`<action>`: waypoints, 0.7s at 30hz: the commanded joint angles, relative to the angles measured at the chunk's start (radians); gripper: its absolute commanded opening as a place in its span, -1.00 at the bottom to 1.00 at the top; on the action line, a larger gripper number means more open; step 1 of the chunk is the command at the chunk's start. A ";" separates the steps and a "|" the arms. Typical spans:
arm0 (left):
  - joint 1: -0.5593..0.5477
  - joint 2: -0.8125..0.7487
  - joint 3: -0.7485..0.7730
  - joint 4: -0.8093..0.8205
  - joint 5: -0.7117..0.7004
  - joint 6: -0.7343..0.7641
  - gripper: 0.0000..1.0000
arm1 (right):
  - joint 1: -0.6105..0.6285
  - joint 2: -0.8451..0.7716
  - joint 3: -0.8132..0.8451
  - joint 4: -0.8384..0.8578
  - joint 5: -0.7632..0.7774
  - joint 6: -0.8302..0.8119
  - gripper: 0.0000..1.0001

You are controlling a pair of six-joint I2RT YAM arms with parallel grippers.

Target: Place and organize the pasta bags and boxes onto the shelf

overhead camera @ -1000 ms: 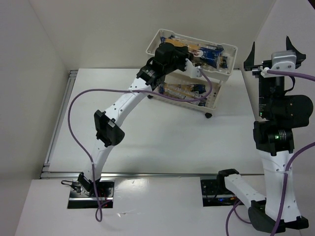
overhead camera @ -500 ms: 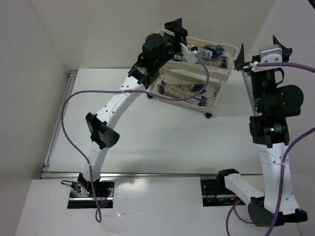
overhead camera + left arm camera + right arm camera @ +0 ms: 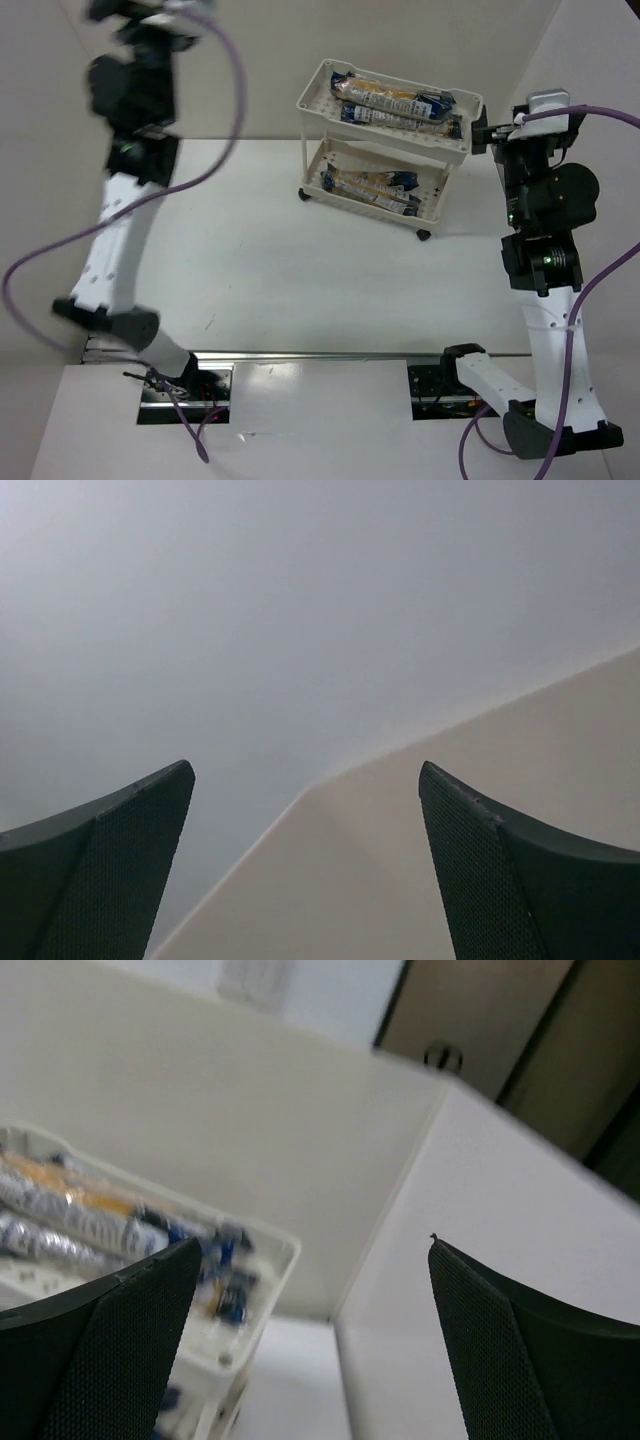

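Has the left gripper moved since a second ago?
Yes. The left gripper swung left, from over the top tray of the shelf to the top view's upper-left corner, well clear of it.

The top view looks down from the near edge over the whole tabletop (image 3: 300, 270). Left wrist faces bare wall (image 3: 300, 630); right wrist, near the far-right corner, shares the shelf (image 3: 375, 135).

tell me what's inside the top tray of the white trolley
The top tray holds spaghetti packets lying lengthwise, at least two, side by side and partly overlapping. Anything beneath them is covered, so the exact count cannot be told.
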 commanded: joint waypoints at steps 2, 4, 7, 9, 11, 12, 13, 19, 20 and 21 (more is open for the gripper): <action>0.240 -0.517 -0.624 0.119 -0.220 -0.220 1.00 | -0.063 -0.071 -0.075 -0.213 0.162 0.212 0.98; 0.296 -0.768 -0.790 0.008 -0.220 -0.371 1.00 | -0.091 -0.107 -0.086 -0.322 0.152 0.258 0.98; 0.466 -0.967 -0.964 -0.230 -0.231 -0.658 1.00 | -0.125 -0.147 -0.053 -0.487 0.085 0.319 0.98; 0.564 -1.062 -1.038 -0.392 -0.202 -0.798 1.00 | -0.125 -0.170 -0.015 -0.566 0.060 0.341 0.98; 0.631 -1.107 -1.068 -0.522 -0.108 -0.967 1.00 | -0.125 -0.190 0.011 -0.690 0.060 0.341 0.98; 0.647 -1.139 -1.082 -0.552 -0.074 -1.011 1.00 | -0.134 -0.221 0.032 -0.728 0.060 0.341 0.98; 0.659 -1.152 -1.096 -0.574 -0.012 -1.082 1.00 | -0.134 -0.236 0.043 -0.768 0.060 0.353 0.98; 0.724 -1.225 -1.168 -0.681 0.179 -1.261 1.00 | -0.134 -0.327 0.128 -1.104 0.040 0.420 0.98; 0.737 -1.244 -1.168 -0.706 0.235 -1.307 1.00 | -0.134 -0.342 0.128 -1.138 0.081 0.445 0.98; 0.738 -1.244 -1.185 -0.718 0.265 -1.332 1.00 | -0.134 -0.359 0.119 -1.150 0.108 0.445 0.98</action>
